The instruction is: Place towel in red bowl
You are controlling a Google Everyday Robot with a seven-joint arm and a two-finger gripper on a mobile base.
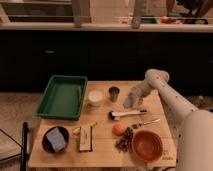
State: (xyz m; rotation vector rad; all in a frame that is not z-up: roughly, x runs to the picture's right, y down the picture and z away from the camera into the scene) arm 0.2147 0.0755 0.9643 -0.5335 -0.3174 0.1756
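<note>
Camera view, and it is the only one. The white robot arm (pixel 167 95) reaches in from the right, and its gripper (pixel 128 102) hangs low over the wooden table (pixel 102 147). It is just right of the small dark metal cup (pixel 114 93) and above the black-headed brush with the pale handle (pixel 127 114). Is the gripper open or closed? I cannot tell, and nothing shows in it.

The task's thing looks to be the folded blue-grey towel (pixel 56 138), which sits in the round black bowl (pixel 45 142) at the front left. That is well apart from the gripper. The round red bowl (pixel 147 145) waits empty at the front right.

**What could go wrong**
- The gripper has to cross the table, so a low sweep could clip the dark cup or the white cup (pixel 95 96), or roll the brush.
- A deep grab might catch the black bowl's rim and drag or lift that bowl along with the towel.
- The carry back passes over the orange round fruit (pixel 118 129) and the dark cluster of small pieces (pixel 125 141), which touches the red bowl's left side, so a trailing corner could scatter them.
- A limp towel released off-centre could drape over the rim.

**The count**
- One each of towel, red bowl, black bowl, green rectangular plastic tray (pixel 62 97), fruit and brush.
- Two cups.
- One slim silver utensil (pixel 148 121).
- One pale boxy item (pixel 86 138) with a yellowish scrap beside it.
</note>
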